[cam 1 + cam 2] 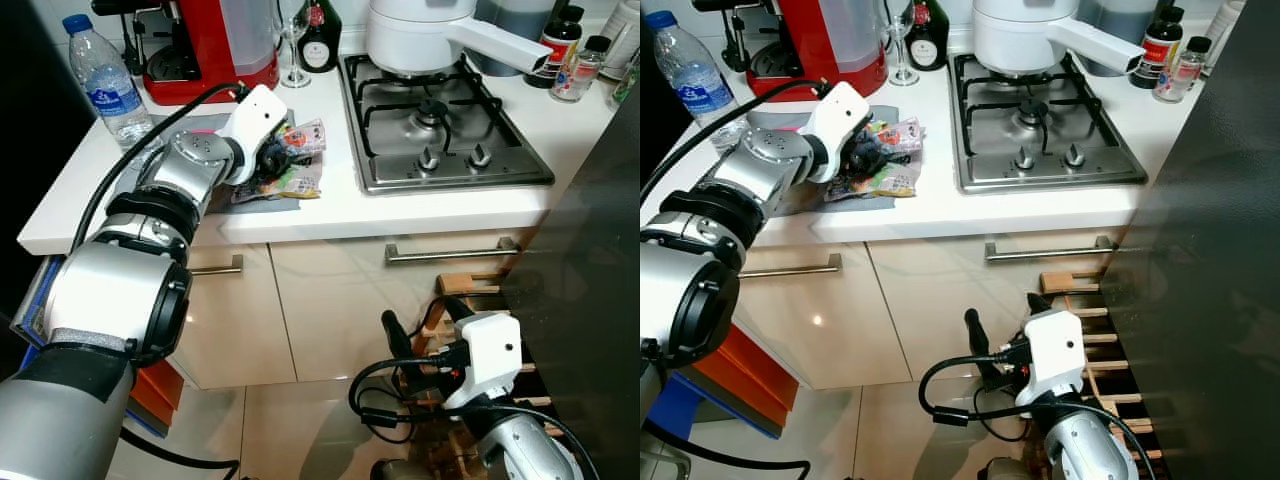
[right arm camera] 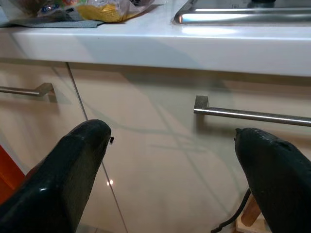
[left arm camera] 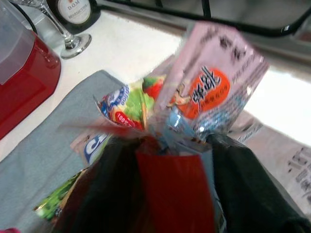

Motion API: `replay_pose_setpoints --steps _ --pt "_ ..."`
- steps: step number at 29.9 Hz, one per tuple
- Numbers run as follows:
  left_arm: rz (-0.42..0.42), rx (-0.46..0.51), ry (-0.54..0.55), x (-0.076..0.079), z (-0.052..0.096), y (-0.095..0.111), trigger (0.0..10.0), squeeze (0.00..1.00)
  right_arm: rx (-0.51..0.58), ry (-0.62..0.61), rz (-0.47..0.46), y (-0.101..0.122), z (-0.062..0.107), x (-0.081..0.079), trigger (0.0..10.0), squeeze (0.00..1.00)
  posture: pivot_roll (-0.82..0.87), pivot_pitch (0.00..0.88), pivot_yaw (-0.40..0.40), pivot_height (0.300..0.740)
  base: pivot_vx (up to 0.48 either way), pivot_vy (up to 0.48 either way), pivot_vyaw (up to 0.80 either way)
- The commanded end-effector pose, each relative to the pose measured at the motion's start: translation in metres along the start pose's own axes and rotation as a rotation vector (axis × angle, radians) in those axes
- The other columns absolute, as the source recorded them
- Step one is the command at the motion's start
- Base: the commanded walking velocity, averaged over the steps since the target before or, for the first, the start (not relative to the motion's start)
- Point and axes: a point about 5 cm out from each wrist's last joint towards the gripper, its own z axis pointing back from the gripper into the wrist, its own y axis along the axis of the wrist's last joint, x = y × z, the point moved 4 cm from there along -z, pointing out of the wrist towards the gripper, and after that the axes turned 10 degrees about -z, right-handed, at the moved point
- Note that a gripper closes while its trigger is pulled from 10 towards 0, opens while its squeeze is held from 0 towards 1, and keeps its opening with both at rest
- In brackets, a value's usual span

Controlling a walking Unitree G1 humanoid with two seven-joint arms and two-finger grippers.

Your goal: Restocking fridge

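Several colourful snack packets [image 1: 303,172] lie in a heap on a grey cloth [image 1: 252,196] on the white counter [image 1: 420,205]. My left gripper [image 1: 272,158] reaches into the heap and is shut on a pink packet [image 3: 214,92] with an orange label, which sticks up between the black fingers [image 3: 245,191]. A red packet [image 3: 172,189] sits low between them too. My right gripper [image 1: 425,325] hangs low in front of the cabinet drawers, open with nothing in it; its two fingers [image 2: 73,170] stand wide apart facing a drawer handle [image 2: 252,115].
Behind the heap stand a water bottle [image 1: 108,85], a red coffee machine [image 1: 210,45], a wine glass [image 1: 293,50] and a dark bottle [image 1: 318,35]. A steel hob [image 1: 440,120] carries a white pot [image 1: 425,35]. A dark door [image 1: 600,300] fills the right side; a wooden rack [image 1: 470,290] stands below.
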Motion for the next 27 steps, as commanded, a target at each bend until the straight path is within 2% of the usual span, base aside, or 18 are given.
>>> replay_pose_setpoints --steps 1,5,7,8,10,13,17,18,19,20,21,23,24,25,26,27 --pt "0.029 0.047 -0.003 -0.003 0.001 0.011 0.0 0.0 0.007 -0.003 -0.01 0.0 -0.001 0.002 10.0 0.0 -0.38 0.041 0.091 0.74 0.0 0.0 0.0" --pt "0.054 0.188 0.037 -0.023 0.009 0.046 0.0 0.0 0.018 0.004 -0.006 0.001 -0.007 0.0 10.0 0.0 -0.36 0.024 0.09 0.74 0.0 0.0 0.0" --pt "0.052 0.197 0.044 -0.025 0.01 0.048 0.0 0.0 0.019 0.007 -0.005 0.001 -0.008 0.0 10.0 0.0 -0.36 0.019 0.089 0.74 0.0 0.0 0.0" --pt "0.053 0.244 0.051 -0.032 0.015 0.06 0.0 0.0 0.022 0.012 -0.003 0.001 -0.013 0.001 10.0 0.0 -0.34 0.003 0.085 0.74 0.0 0.0 0.0" --pt "0.065 0.289 0.055 -0.038 0.02 0.07 0.0 0.0 0.027 0.018 0.0 0.001 -0.017 0.002 10.0 0.0 -0.34 0.0 0.084 0.74 0.0 0.0 0.0" --pt "0.072 0.32 0.056 -0.043 0.024 0.076 0.0 0.0 0.03 0.022 0.003 0.001 -0.02 0.003 10.0 0.0 -0.33 0.0 0.082 0.74 0.0 0.0 0.0" --pt "-0.009 0.325 0.052 -0.047 0.028 0.077 0.0 0.0 0.034 0.027 0.007 0.001 -0.023 0.003 10.0 0.0 -0.32 0.0 0.079 0.74 0.0 0.0 0.0" --pt "-0.063 0.292 0.067 -0.048 0.028 0.073 0.0 0.0 0.035 0.03 0.008 0.001 -0.024 0.003 10.0 0.0 -0.32 0.0 0.079 0.74 0.0 0.0 0.0" --pt "-0.103 0.26 0.076 -0.049 0.028 0.067 4.2 0.0 0.036 0.033 0.009 0.001 -0.024 0.002 10.0 0.0 -0.32 0.0 0.08 0.74 0.0 0.0 0.0" --pt "-0.126 0.238 0.083 -0.049 0.028 0.064 4.2 0.0 0.037 0.035 0.009 0.0 -0.025 0.002 10.0 0.0 -0.32 0.0 0.08 0.74 0.0 0.0 0.0" --pt "-0.116 0.238 0.094 -0.052 0.029 0.062 10.0 0.0 0.04 0.04 0.013 0.0 -0.026 0.001 10.0 0.0 -0.33 0.0 0.088 0.74 0.0 0.0 0.0" --pt "-0.1 0.248 0.104 -0.055 0.031 0.061 10.0 0.0 0.047 0.042 0.019 0.001 -0.027 0.0 10.0 0.0 -0.33 0.0 0.096 0.74 0.0 0.0 0.0" --pt "-0.031 0.345 0.15 -0.065 0.039 0.069 10.0 1.0 0.092 0.013 0.03 0.01 -0.031 0.002 10.0 0.0 -0.33 0.0 0.1 0.74 0.0 0.0 0.0" --pt "0.025 0.41 0.176 -0.07 0.044 0.074 10.0 1.0 0.123 -0.019 0.035 0.016 -0.034 0.005 10.0 0.0 -0.33 0.0 0.1 0.74 0.0 0.0 0.0" --pt "0.025 0.41 0.176 -0.07 0.044 0.074 10.0 1.0 0.123 -0.019 0.035 0.016 -0.034 0.005 10.0 0.0 -0.33 0.0 0.1 0.74 0.0 0.0 0.0" --pt "0.089 0.517 0.2 -0.074 0.051 0.081 10.0 1.0 0.164 -0.059 0.038 0.025 -0.036 0.011 10.0 0.0 -0.32 0.0 0.089 0.74 0.0 0.0 0.0"
